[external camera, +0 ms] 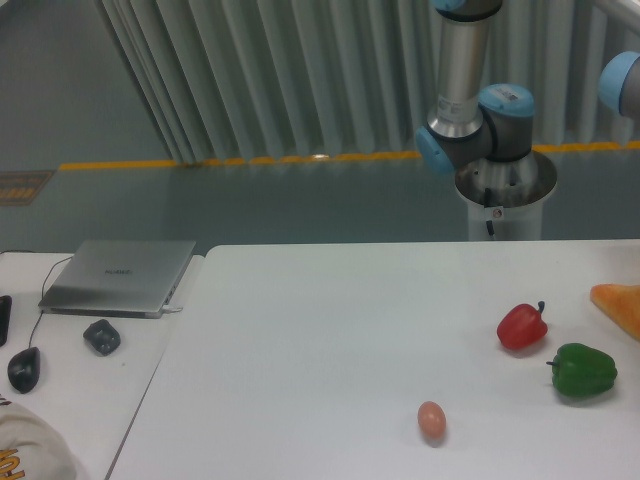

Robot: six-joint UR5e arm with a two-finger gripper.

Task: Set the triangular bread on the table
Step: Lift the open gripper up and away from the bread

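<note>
Already resting on the table (pixel 330 330), the triangular bread (pixel 619 306) lies flat at the far right, an orange-tan wedge partly cut off by the picture's right border. It looks as though the placing itself may be done, or else the bread has yet to be picked up and set elsewhere; one picture cannot settle which. Only the robot arm's (pixel 470 110) base, silver column and blue joints show behind the table's far edge; its gripper is out of view, so how far its fingers are open and whether they hold anything cannot be told. Near the bread sit a red pepper (pixel 522 326) and, just in front, a green pepper (pixel 584 369), with a small pinkish egg (pixel 431 420) closer to the front edge. Most of the white tabletop from its centre leftward offers room to move. Left of it, a separate desk (pixel 90 400) carries a laptop (pixel 120 277) and a mouse (pixel 24 368).
</note>
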